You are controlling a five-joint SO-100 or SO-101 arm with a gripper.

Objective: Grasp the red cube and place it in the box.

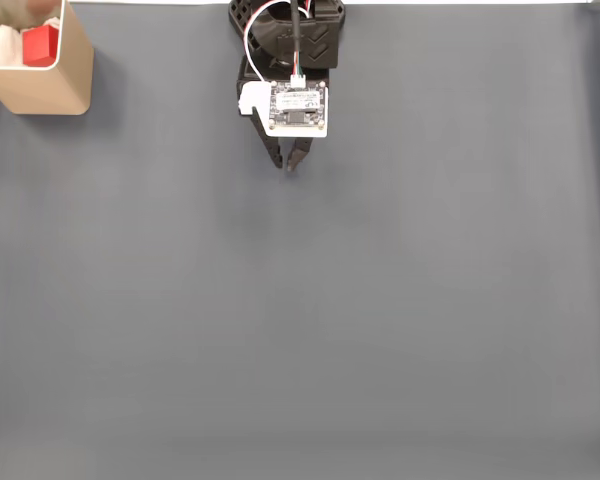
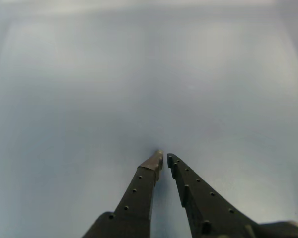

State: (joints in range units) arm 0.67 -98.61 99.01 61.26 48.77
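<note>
Red cube: small, matte, sharp-edged, bright red; sits inside the box at the top left corner of the fixed view, against the white lining.

Box: tan cardboard-coloured, square, open-topped, thin-walled; partly cut off by the picture's edge.

Surface: flat grey mat, smooth and even, slightly blurred in the wrist view.

End effector: two black tapering fingers below a white plate carrying a small circuit board, with red and white wires looping above it. It is well apart from the box. In the wrist view the end effector shows dotted inner faces; tips are nearly together with only a narrow gap, and they pinch nothing.
</note>
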